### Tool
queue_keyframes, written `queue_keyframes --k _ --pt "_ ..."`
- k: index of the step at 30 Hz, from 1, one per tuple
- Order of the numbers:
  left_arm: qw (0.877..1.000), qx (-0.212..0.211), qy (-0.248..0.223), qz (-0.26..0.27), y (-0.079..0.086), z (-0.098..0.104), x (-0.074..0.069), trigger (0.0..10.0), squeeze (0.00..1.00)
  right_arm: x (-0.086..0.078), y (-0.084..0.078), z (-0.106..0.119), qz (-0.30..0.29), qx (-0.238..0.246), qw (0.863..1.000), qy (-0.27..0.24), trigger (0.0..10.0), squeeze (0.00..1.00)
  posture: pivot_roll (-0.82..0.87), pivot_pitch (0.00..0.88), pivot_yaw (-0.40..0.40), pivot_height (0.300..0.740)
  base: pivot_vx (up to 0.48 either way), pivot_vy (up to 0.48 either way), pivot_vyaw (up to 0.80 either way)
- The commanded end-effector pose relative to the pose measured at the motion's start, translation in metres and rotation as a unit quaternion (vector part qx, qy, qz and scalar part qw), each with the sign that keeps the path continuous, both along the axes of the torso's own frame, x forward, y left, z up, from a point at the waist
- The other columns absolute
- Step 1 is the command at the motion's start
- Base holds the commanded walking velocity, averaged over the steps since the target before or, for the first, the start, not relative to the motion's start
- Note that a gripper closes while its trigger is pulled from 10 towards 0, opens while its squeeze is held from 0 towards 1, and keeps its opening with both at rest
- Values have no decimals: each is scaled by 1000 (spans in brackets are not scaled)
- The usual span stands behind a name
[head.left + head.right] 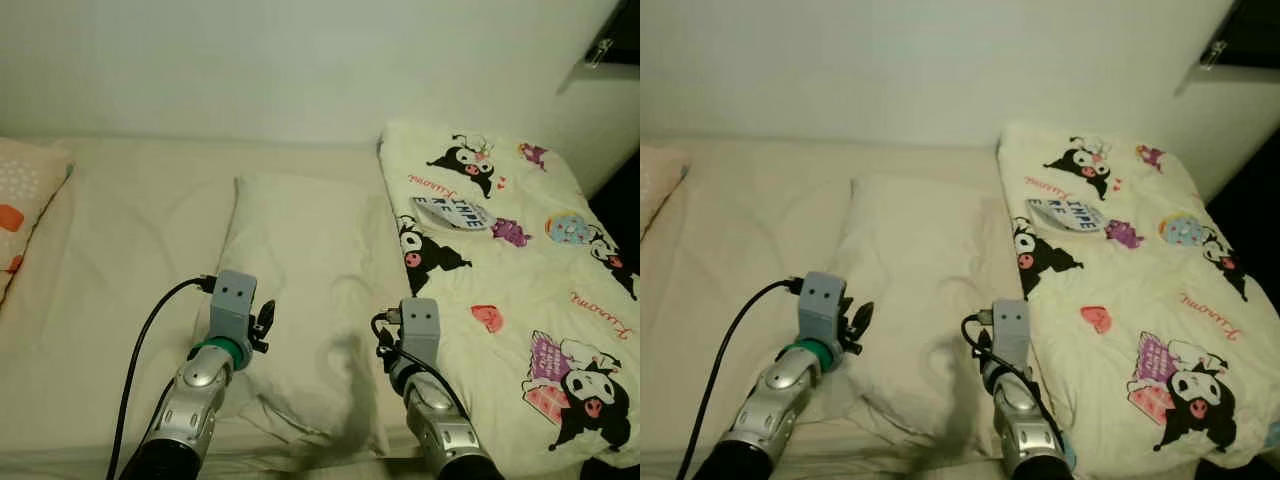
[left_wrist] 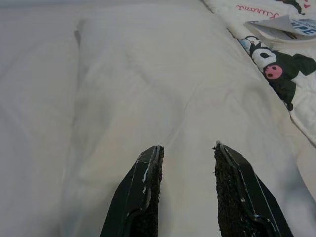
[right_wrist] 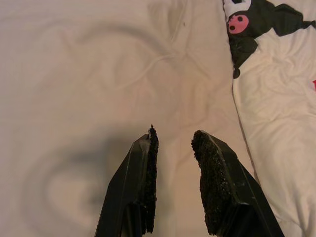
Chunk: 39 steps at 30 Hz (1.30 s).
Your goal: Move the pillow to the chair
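Cream pillow (image 1: 300, 290) lying flat on the bed (image 1: 120, 260), lengthwise from far to near, its right edge touching a folded cartoon-print quilt (image 1: 520, 280) spread over the right side of the bed. Pale wall (image 1: 300, 60) behind. Patterned orange-and-white cushion (image 1: 25, 200) at the far left edge of the bed, well apart from the pillow.

Left pincer (image 2: 186, 168) poised over the pillow's near left part, fingers (image 2: 148, 187) parted with a moderate gap, gripping nothing, cream fabric visible between them. Black cable (image 1: 150, 330) looping from the left wrist down toward the near edge.

Right pincer (image 3: 174, 148) over the pillow's near right part, just beside the quilt's edge, fingers (image 3: 212, 173) likewise parted by a modest gap and empty. Soft shadow on the pillow near the right pincer. Small printed packet (image 1: 455, 212) resting on the quilt's far part.
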<state>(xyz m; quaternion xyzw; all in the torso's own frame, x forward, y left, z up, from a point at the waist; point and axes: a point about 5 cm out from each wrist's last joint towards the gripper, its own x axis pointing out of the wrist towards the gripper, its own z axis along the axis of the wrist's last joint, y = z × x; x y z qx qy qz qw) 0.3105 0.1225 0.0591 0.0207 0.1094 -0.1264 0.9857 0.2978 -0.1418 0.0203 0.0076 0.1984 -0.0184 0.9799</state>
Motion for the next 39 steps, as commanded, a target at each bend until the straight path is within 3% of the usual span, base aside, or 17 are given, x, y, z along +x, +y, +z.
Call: queue_keyframes --k 1,15,39 --pt "1000 -3 16 4 0 -7 -5 10000 0 -3 -3 -3 -3 0 1000 9 10000 0 -43 30 -10 740 0 0 0" --pt "999 2 6 32 13 -4 -2 10000 0 2 2 1 7 3 1000 -3 10000 0 -29 18 -20 740 0 0 0" --pt "999 2 3 34 16 -3 -1 10000 0 1 3 0 11 6 1000 -1 10000 0 -20 0 -21 740 -57 0 0"
